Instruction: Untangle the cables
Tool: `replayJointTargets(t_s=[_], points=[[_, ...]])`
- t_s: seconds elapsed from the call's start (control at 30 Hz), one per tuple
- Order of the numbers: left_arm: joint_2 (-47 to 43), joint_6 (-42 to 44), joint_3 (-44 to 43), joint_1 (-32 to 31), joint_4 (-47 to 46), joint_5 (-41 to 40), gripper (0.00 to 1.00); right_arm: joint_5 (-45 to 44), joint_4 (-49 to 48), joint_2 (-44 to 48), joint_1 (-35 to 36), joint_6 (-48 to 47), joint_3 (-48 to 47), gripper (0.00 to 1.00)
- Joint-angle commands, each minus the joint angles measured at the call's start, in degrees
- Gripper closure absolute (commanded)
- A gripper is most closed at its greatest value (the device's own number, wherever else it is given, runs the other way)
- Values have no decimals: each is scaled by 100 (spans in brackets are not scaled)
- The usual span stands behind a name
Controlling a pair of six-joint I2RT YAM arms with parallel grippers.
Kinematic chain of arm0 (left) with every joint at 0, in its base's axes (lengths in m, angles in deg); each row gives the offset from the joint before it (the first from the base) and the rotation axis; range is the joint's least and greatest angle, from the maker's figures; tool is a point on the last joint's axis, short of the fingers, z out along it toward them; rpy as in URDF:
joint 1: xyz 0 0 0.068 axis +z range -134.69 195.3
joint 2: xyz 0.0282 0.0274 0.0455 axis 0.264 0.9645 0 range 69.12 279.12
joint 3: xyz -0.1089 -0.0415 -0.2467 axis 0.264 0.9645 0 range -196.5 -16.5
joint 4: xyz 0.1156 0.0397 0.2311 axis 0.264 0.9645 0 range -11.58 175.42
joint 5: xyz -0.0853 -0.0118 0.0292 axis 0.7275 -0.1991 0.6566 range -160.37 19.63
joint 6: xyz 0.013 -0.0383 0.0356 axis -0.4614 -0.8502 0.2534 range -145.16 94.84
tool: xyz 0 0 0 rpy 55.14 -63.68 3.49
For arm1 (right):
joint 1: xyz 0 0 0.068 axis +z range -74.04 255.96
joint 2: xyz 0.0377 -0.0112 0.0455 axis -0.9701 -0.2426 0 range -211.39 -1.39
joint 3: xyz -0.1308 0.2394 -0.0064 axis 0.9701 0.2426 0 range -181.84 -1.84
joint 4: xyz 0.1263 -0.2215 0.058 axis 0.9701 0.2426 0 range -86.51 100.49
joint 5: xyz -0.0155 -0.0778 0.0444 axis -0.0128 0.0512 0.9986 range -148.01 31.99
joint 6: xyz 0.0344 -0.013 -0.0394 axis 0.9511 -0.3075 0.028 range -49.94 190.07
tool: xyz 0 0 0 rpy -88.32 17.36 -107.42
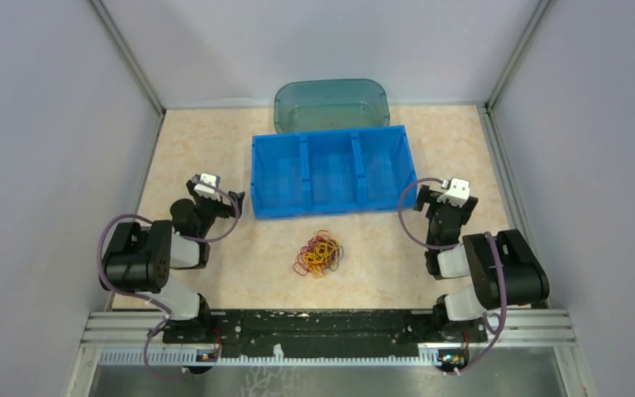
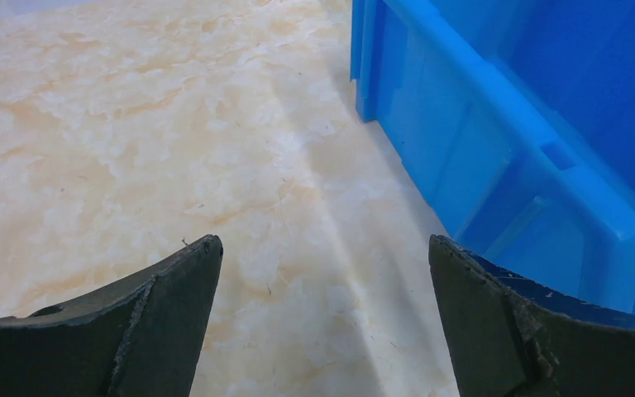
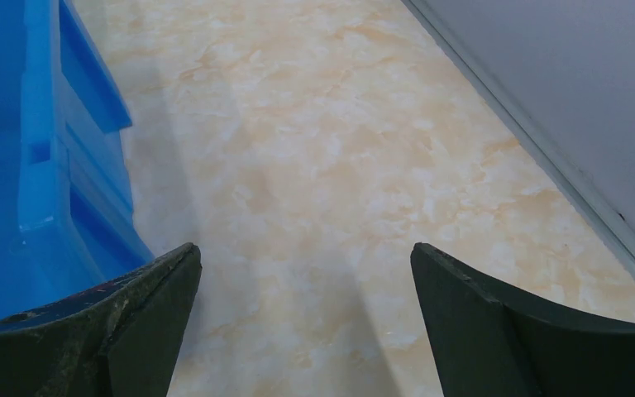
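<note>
The cables (image 1: 320, 255) lie as one small tangled clump of red, yellow-orange and dark strands on the table, midway between the two arms and in front of the blue bin. My left gripper (image 1: 207, 187) is to the left of the bin, well away from the clump; in the left wrist view (image 2: 324, 248) it is open and empty. My right gripper (image 1: 455, 192) is by the bin's right end; in the right wrist view (image 3: 306, 252) it is open and empty. Neither wrist view shows the cables.
A blue three-compartment bin (image 1: 329, 169) stands behind the clump; its wall shows in the left wrist view (image 2: 496, 157) and the right wrist view (image 3: 41, 165). A teal translucent tub (image 1: 331, 104) sits at the back. Grey walls (image 1: 41, 149) enclose both sides.
</note>
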Motion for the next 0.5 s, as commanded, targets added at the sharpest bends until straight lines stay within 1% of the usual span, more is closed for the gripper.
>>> replayJointTargets(t_s=[0.0, 0.37, 0.4, 0.47], points=[[-27, 16, 39, -16, -107, -13, 0, 80, -354, 28, -51, -23, -92, 1], [-22, 19, 28, -16, -100, -4, 0, 76, -300, 29, -54, -8, -115, 1], [-39, 14, 39, -9, -106, 11, 0, -73, -345, 40, -51, 4, -111, 1], [-115, -89, 97, 4, -303, -18, 0, 184, -161, 309, -176, 132, -67, 1]])
